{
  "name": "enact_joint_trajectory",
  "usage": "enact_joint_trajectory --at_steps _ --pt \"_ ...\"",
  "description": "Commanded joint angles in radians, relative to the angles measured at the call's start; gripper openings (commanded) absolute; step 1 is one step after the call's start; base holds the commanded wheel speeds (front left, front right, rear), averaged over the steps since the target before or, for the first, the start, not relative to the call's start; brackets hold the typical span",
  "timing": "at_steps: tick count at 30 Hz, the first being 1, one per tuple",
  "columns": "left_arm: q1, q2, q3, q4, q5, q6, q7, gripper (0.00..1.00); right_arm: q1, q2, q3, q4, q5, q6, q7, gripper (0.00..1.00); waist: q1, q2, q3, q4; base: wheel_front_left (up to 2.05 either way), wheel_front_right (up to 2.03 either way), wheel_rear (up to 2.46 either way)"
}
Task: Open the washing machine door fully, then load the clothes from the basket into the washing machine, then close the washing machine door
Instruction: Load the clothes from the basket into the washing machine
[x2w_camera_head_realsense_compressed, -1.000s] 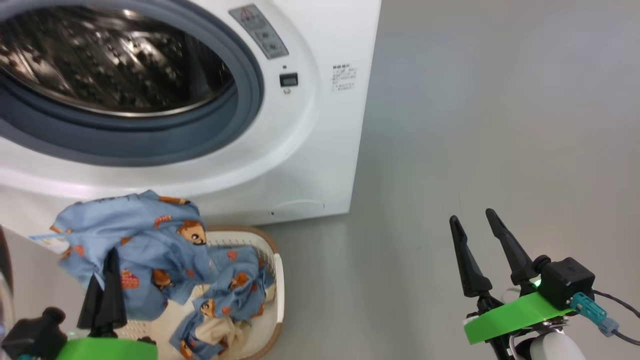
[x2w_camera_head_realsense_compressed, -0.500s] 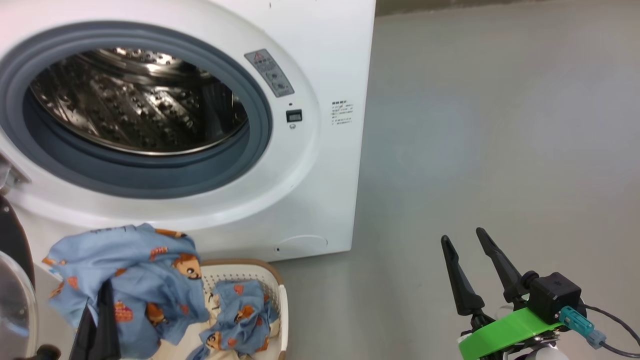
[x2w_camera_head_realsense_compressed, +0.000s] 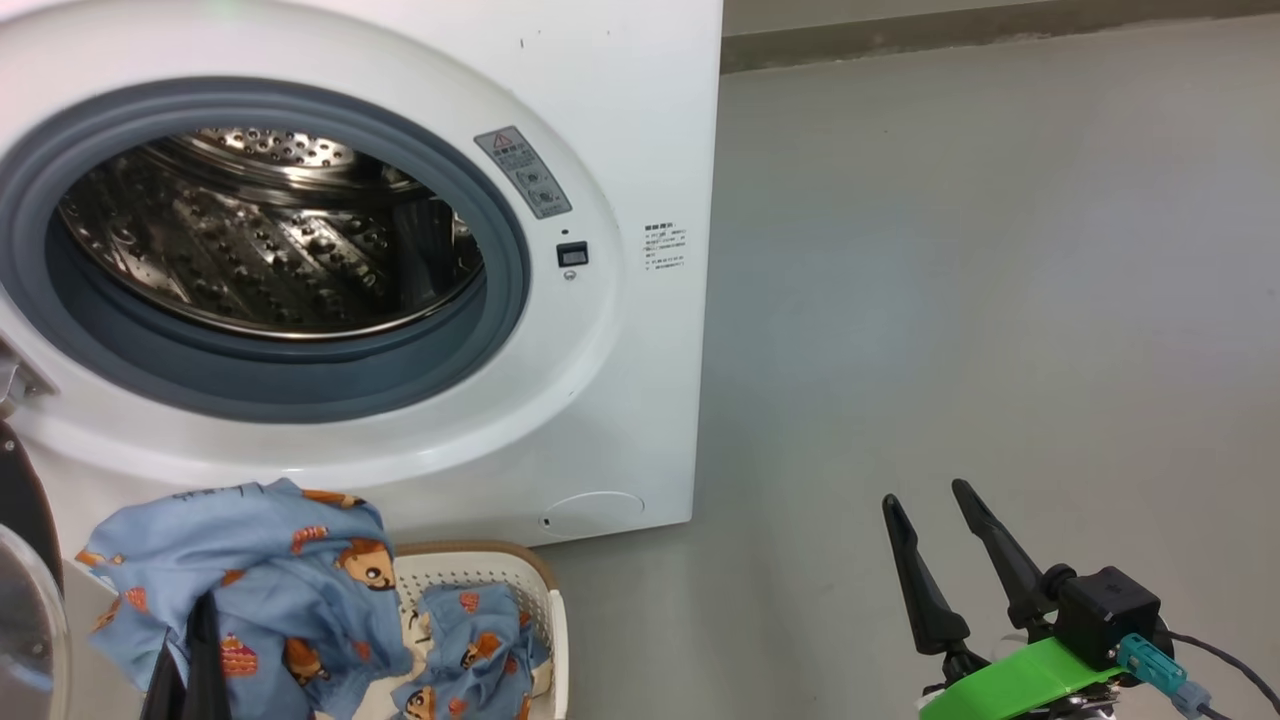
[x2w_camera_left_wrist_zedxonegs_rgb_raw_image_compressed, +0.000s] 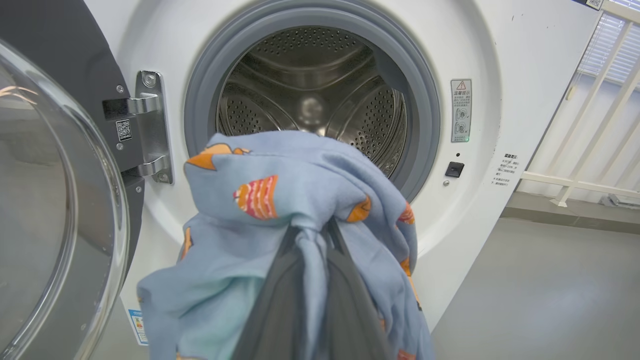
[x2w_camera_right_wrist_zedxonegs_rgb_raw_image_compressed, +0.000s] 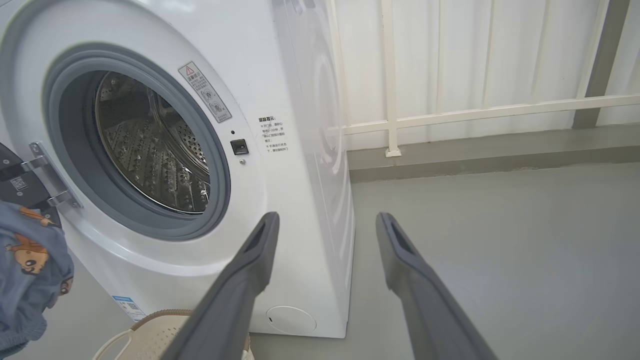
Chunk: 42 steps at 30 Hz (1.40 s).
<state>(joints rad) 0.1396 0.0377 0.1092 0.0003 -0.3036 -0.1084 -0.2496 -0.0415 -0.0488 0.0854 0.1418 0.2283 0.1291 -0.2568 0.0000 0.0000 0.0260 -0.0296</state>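
Left gripper clamping clothes, now clear of basket, right gripper still open.

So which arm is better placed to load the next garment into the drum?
Left. The left gripper is shut on a blue garment, held up right before the open drum. The right gripper is open and empty, off to the side over the floor.

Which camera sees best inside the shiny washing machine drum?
The left wrist view: it looks straight into the drum, though the clothes in the left gripper hide its lower edge. Head and right wrist views see it slanted, from one side.
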Motion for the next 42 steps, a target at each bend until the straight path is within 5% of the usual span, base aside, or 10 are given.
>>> enact_joint_trajectory --at_steps 1,19,42 --pt "-0.021 0.013 0.031 -0.036 -0.005 0.01 -0.012 0.0 -0.019 -0.001 0.026 -0.029 -0.014 0.002 -0.005 1.0 0.0 0.0 0.008 0.003 0.0 0.0 0.0" --pt "-0.271 0.022 0.053 0.025 0.012 0.0 -0.012 0.0 -0.076 -0.001 0.03 -0.054 -0.018 0.002 -0.005 1.0 0.0 0.0 0.216 -0.018 0.0 0.0 0.0" --pt "-0.973 0.201 -0.001 0.469 -0.024 -0.022 -0.012 0.0 -0.209 -0.001 0.053 -0.097 -0.025 0.002 -0.005 1.0 0.0 0.0 0.541 -0.089 0.0 0.0 0.0"
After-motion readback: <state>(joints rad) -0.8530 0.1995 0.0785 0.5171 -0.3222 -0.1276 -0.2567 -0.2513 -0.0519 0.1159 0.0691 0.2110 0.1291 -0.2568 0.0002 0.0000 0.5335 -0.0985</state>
